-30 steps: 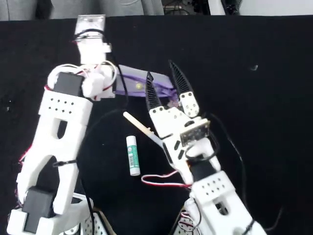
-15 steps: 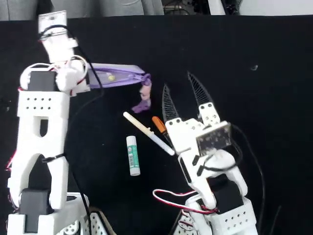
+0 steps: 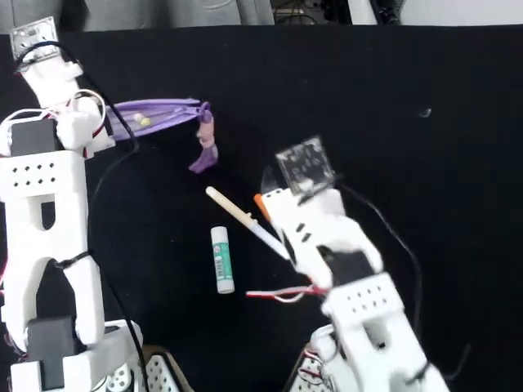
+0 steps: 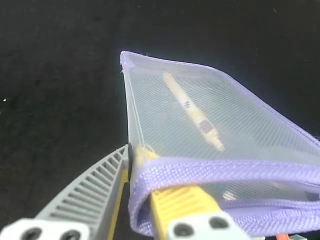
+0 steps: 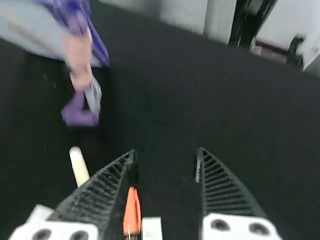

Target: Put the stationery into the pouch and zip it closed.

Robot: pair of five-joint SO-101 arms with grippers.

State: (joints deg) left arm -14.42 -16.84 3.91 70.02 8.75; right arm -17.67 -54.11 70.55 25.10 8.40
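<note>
1 purple pouch [image 3: 159,118] at the far left of the table [image 3: 409,163], pinched in left gripper [image 4: 136,160], with 1 pen [image 4: 192,111] inside. Lying mid-table: 1 white pen [image 3: 237,214], 1 glue stick [image 3: 221,259], 1 orange marker [image 3: 263,204]. Right gripper [image 5: 165,151] partly open over the marker.

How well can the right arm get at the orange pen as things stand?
Probably yes: the right gripper is open just over the orange pen, nothing lying between them, though the white pen sits close beside it.
</note>
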